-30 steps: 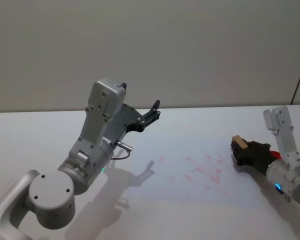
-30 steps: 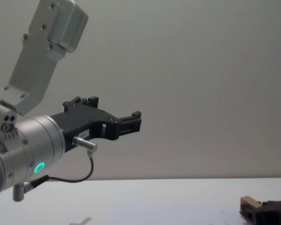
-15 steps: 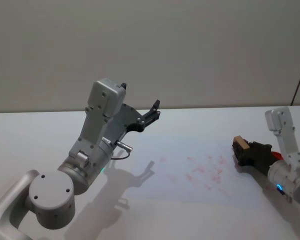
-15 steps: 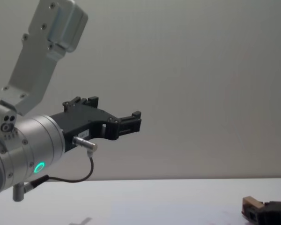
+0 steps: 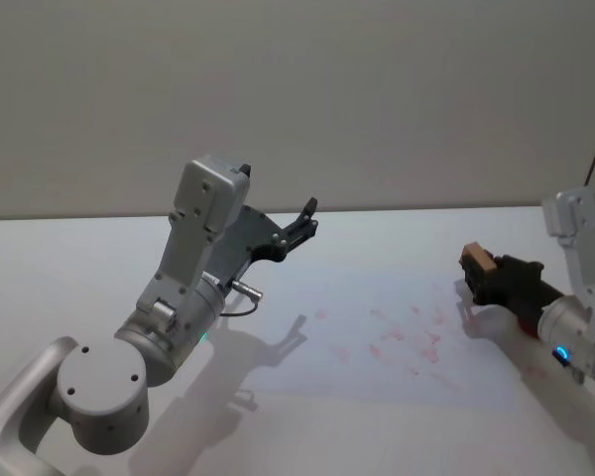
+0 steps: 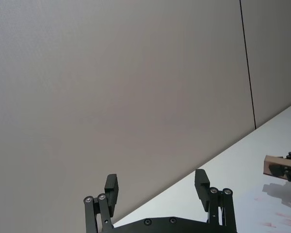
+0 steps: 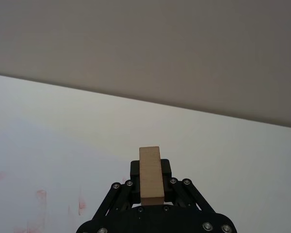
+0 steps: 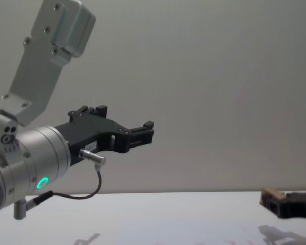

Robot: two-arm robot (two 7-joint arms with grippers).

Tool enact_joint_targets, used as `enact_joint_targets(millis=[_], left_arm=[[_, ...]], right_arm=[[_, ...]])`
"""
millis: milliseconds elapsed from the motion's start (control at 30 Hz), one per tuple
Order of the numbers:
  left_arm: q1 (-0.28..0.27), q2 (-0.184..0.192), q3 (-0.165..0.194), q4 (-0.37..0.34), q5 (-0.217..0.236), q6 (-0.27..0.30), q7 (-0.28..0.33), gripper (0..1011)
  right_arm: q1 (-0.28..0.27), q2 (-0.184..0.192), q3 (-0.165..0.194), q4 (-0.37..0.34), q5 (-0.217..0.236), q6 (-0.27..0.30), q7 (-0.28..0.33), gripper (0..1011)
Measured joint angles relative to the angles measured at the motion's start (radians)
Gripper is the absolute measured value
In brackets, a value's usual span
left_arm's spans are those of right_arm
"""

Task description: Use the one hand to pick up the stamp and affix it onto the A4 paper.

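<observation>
Right arm at work: the stamp [image 5: 476, 261] is gripped between the closed fingers of the right tool [image 5: 483, 280] and held clear of the counter [image 5: 79, 258], tan wooden top upward, dark base downward; in the right wrist view its long axis is seen to run along the tool's reach; the A4 paper [image 5: 317, 367], dotted with red marks [image 5: 397, 337], lies below and to the tool's left; a leftward, downward press is judged to be called for; the left tool [image 5: 302, 220] is parked aloft, fingers spread.

We record: stamp [image 7: 151, 174], pale matt wood top; right gripper [image 5: 484, 281], matt black plastic; A4 paper [image 5: 357, 382], thin matt white; table [image 5: 79, 268], smooth white.
</observation>
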Motion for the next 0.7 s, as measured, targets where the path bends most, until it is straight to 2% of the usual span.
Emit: enact_joint_targets(millis=[400,700], left_arm=[[0.000,0.000,0.000,0.000,0.000,0.000,0.000,1001],[0.000,0.000,0.000,0.000,0.000,0.000,0.000,1001]], right_arm=[[-0.076,0.051,0.034,-0.142,0.053,0.005,0.003,220],[-0.143,0.100,0.066,-0.194,0.079,0.005,-0.009,220]])
